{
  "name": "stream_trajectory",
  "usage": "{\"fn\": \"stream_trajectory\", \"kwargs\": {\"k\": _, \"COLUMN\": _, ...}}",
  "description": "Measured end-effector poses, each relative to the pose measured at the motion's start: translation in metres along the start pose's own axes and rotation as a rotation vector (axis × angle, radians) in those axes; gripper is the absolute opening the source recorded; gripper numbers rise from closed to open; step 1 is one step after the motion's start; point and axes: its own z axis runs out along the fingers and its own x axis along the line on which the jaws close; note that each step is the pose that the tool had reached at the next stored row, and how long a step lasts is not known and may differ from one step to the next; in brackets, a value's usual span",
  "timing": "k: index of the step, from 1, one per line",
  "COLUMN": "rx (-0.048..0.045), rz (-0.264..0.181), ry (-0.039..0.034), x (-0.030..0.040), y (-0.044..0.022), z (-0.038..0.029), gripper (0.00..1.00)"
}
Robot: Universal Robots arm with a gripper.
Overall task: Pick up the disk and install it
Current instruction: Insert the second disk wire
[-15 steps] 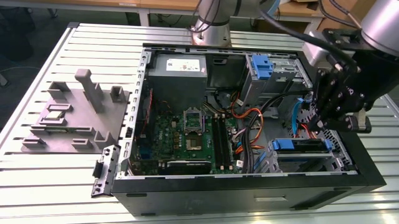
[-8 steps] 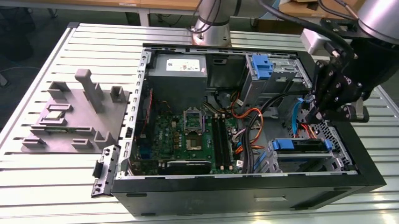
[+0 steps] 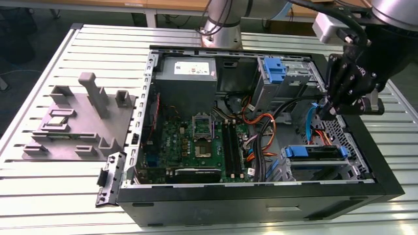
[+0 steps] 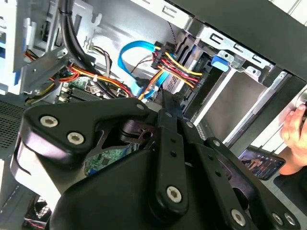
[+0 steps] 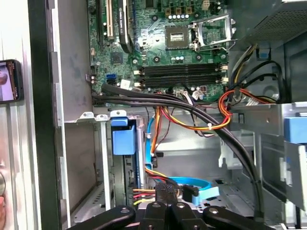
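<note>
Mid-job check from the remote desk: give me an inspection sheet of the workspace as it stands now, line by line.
Surface: slatted metal table, carrying an open computer case.
Job's things: a disk with a blue bracket sits in the bay at the case's near corner on the exterior view's right.
Clutter: grey fixture block on the table, on the exterior view's left of the case.
Grippers: gripper over the case's side on the exterior view's right, above the disk bay; nothing seen held.
Cables: orange, red, yellow and black wire bundle and a blue flat cable inside the case.
Surroundings: a person's hand beside the case.
</note>
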Motion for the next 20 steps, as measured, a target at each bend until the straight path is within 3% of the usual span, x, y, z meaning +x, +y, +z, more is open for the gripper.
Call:
{"fn": "stream_trajectory", "kwargs": {"k": 6, "rx": 0.0019, "rz": 0.000, "ry": 0.0274, "x": -0.0144, "y": 0.0011, "z": -0.0037, "gripper": 0.10}}
{"fn": "stream_trajectory", "kwargs": {"k": 10, "rx": 0.0025, "rz": 0.000, "ry": 0.0400, "x": -0.0241, "y": 0.0018, "z": -0.0061, "gripper": 0.10}}
{"fn": "stream_trajectory", "kwargs": {"k": 16, "rx": 0.0032, "rz": 0.000, "ry": 0.0529, "x": -0.0295, "y": 0.0022, "z": -0.0075, "gripper": 0.10}}
{"fn": "stream_trajectory", "kwargs": {"k": 20, "rx": 0.0033, "rz": 0.000, "ry": 0.0537, "x": -0.0298, "y": 0.0022, "z": -0.0074, "gripper": 0.10}}
